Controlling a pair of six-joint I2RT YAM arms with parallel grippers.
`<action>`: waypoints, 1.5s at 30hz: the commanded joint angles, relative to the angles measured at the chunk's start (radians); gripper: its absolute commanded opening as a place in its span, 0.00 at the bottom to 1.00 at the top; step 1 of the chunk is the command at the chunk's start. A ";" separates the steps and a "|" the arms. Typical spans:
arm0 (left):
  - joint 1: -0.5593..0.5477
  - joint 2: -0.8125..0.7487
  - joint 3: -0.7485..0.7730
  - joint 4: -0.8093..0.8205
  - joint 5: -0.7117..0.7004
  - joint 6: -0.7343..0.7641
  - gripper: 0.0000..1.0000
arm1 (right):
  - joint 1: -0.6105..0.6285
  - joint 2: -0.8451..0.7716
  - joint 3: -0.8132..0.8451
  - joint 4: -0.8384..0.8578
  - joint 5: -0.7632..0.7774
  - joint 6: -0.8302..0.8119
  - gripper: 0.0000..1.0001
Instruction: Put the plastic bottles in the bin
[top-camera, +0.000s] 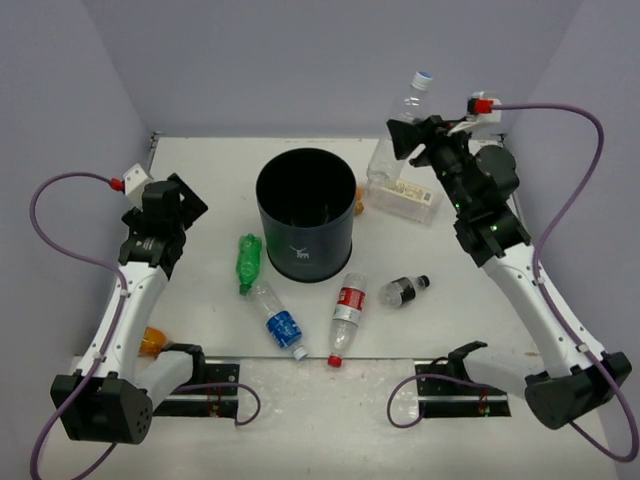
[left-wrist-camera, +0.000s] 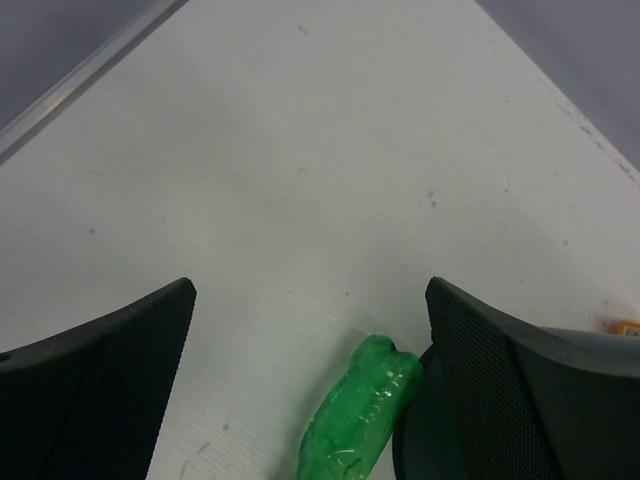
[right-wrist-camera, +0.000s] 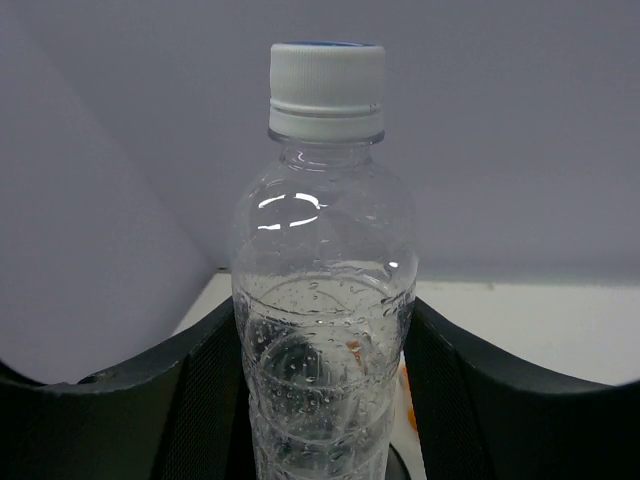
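Observation:
The dark bin (top-camera: 305, 215) stands mid-table. My right gripper (top-camera: 408, 138) is shut on a clear unlabelled bottle (top-camera: 405, 110), held upright at the back right; in the right wrist view this bottle (right-wrist-camera: 322, 300) fills the gap in the gripper (right-wrist-camera: 325, 400), white cap on top. On the table lie a green bottle (top-camera: 247, 262), a blue-label bottle (top-camera: 277, 320), a red-label bottle (top-camera: 346, 312) and a dark black-capped bottle (top-camera: 404, 290). A cream-label bottle (top-camera: 408, 198) lies under the right arm. My left gripper (top-camera: 183, 200) is open and empty; its camera shows the green bottle (left-wrist-camera: 360, 415) below the gripper (left-wrist-camera: 310, 290), against the bin (left-wrist-camera: 420, 450).
An orange bottle (top-camera: 359, 200) peeks out behind the bin's right side, and another orange object (top-camera: 150, 342) lies beside the left arm's base. Grey walls close the table at the back and both sides.

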 joint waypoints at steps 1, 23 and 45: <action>0.008 -0.033 0.035 -0.244 -0.142 -0.224 1.00 | 0.138 0.168 0.129 0.191 -0.155 -0.182 0.38; 0.016 -0.282 -0.190 -0.788 -0.261 -0.912 1.00 | 0.343 0.429 0.143 0.239 0.014 -0.201 0.99; 0.006 -0.173 -0.397 0.382 0.681 0.140 1.00 | 0.194 0.074 -0.148 0.070 0.015 -0.056 0.99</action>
